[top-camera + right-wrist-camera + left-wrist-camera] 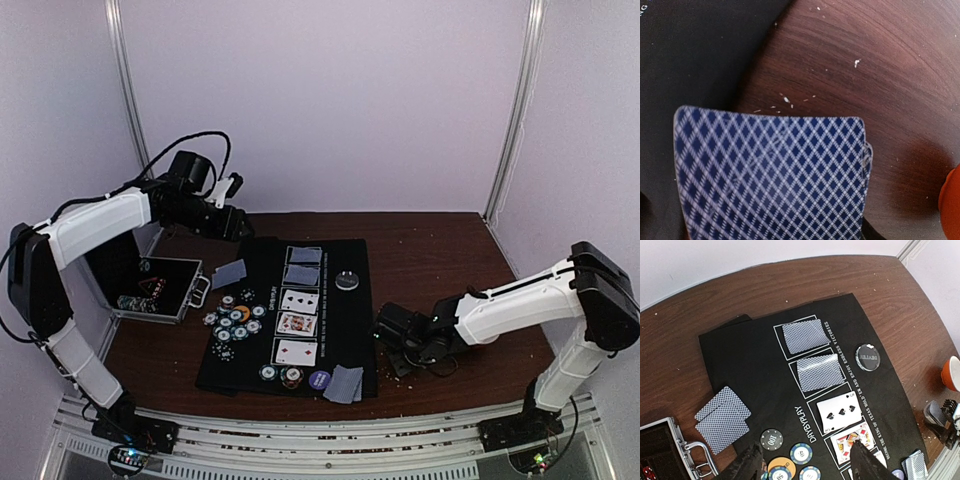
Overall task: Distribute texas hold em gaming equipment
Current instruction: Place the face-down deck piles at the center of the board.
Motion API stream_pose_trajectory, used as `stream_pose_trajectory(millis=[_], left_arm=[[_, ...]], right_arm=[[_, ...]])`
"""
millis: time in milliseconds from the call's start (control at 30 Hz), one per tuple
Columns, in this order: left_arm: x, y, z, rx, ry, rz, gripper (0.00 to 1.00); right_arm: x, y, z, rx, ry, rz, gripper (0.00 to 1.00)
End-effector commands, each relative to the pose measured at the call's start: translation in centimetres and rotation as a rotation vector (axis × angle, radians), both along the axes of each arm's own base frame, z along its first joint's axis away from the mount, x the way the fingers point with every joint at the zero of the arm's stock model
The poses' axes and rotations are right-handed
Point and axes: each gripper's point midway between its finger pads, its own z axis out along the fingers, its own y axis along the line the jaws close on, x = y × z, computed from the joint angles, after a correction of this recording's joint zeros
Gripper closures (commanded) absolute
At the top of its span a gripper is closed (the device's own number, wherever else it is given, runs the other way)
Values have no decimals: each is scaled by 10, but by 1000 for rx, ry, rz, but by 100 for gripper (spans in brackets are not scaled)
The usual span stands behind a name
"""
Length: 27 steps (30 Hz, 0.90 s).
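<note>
Top external | face-up cards (296, 324): 3 | dealer disc (347, 280): 1

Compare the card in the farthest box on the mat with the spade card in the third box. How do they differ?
The farthest card lies face down, the spade card face up. The farthest card shows a blue checked back; the spade card shows a white face with black pips. Both lie flat, inside a white-outlined box on the black mat.
</note>
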Motion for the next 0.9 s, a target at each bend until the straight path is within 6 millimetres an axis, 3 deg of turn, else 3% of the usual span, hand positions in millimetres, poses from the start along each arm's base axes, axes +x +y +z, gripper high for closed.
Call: stream_pose_trajectory(millis=[0,167,500,867], left_arm=[[-8,-5,6,-51,0,-25,38],[-12,-6,1,-62,17,-29,37],[-8,-4,18,-58,-34,-24,37],[-8,1,25,-41,-56,-10,37]], right_arm=[[-3,-1,-6,15,4,-13,53],[-5,-1,-7,42,8,-18,46],[-9,-5,-17,31,24,-25,39],[-10,-7,-25,26,29,-32,37]])
